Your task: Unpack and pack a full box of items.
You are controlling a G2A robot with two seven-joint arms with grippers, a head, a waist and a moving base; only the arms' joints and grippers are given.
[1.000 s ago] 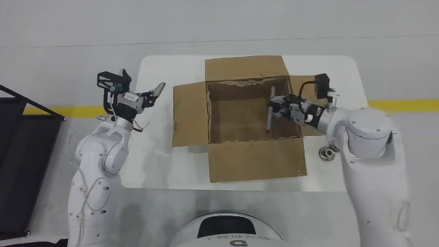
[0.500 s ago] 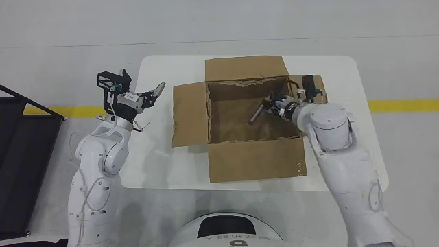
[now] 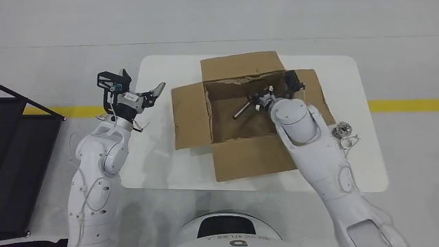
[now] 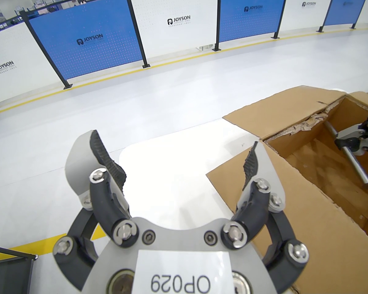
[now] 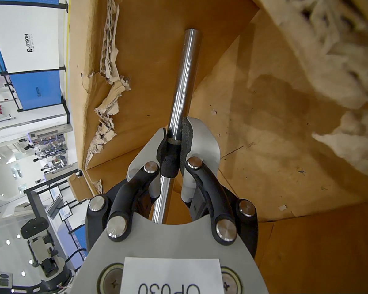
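The left pincer [image 4: 174, 142] hangs wide open over the table's [image 3: 156, 161] edge, with the open cardboard box [image 3: 188, 115] just beside it. Inside that box the right pincer [image 5: 174, 131] is closed tight on a steel rod [image 5: 185, 74], which juts out slanted ahead of it, near the torn back wall. Past the right pincer, outside the box, a small metal part [image 3: 341, 132] lies on the table.

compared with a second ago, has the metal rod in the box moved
Yes. The metal rod, gripped by the right gripper, has shifted leftward across the box, away from the right edge of the table.
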